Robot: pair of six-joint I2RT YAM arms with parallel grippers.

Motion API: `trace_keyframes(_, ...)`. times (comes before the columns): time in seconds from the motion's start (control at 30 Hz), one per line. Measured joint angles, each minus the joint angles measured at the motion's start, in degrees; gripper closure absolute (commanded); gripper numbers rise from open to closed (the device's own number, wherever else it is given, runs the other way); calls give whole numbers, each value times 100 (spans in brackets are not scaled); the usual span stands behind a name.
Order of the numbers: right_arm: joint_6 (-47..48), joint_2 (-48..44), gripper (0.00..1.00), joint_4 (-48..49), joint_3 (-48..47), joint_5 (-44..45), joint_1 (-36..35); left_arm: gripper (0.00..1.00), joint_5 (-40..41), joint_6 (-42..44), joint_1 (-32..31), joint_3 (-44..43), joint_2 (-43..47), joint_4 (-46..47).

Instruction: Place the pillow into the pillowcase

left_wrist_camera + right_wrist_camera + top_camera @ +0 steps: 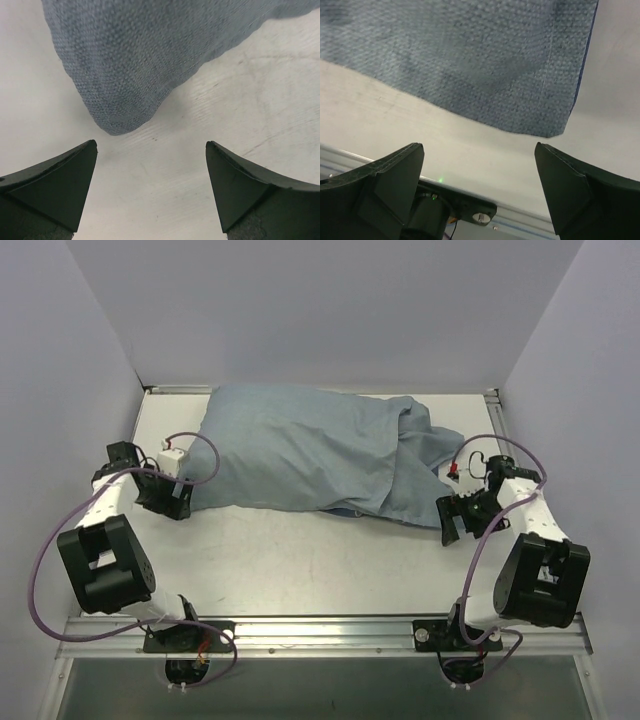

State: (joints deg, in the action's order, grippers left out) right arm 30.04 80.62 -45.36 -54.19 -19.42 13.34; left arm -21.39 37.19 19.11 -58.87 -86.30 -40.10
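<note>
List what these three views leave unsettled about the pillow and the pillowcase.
1. Pillow: it shows in no view; the bulging pillowcase covers whatever fills it.
2. Opening: in the top view, bunched folds at the case's right end hide it.
3. Left wrist and right wrist views: each shows only one corner of the case; the frame's top edge cuts off the rest.
4. Underside: it lies against the table, unseen in every view.

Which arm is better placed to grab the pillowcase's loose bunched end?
Right. The right gripper is open beside the bunched end of the pillowcase; the left gripper is at the opposite corner.
</note>
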Motion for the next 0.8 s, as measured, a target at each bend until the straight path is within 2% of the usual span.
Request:
trace_keyframes(0.27, -26, 245, 0, 1650, 321, -42, -101, 3, 133, 518, 378, 127, -710, 415)
trace_keyframes(0.33, -61, 444, 4, 1980, 319, -7, -197, 2, 57, 566, 422, 111, -922, 472)
trace_keyframes(0.47, -170, 898, 22, 2435, 317, 55, -391, 3, -208, 649, 431, -22, -1189, 621)
trace_keyframes(0.5, -216, 981, 32, 2487, 308, 55, -431, 4, -291, 649, 431, -66, -1239, 678)
trace_keyframes(0.53, -256, 1060, 39, 2529, 282, 52, -461, 8, -361, 632, 426, -105, -1298, 737)
trace_keyframes(0.57, -304, 1104, 45, 2553, 251, 52, -474, 12, -431, 595, 424, -120, -1351, 826)
trace_keyframes(0.6, -343, 1119, 59, 2588, 227, 50, -476, 21, -490, 557, 424, -129, -1386, 925)
trace_keyframes(0.63, -378, 1121, 64, 2610, 205, 44, -476, 42, -549, 487, 424, -140, -1412, 1027)
trace_keyframes(0.67, -428, 1108, 69, 2616, 168, 22, -476, 59, -623, 387, 424, -146, -1447, 1106)
trace_keyframes(0.7, -474, 1099, 83, 2640, 138, -13, -476, 73, -723, 299, 424, -166, -1491, 1156)
trace_keyframes(0.73, -487, 1075, 95, 2656, 114, -39, -476, 100, -833, 208, 424, -203, -1545, 1191)
trace_keyframes(0.77, -551, 1038, 100, 2664, 103, -81, -476, 100, -992, 94, 424, -256, -1600, 1213)
trace_keyframes(0.8, -603, 979, 100, 2658, 85, -122, -474, 100, -1110, 4, 417, -304, -1631, 1231)
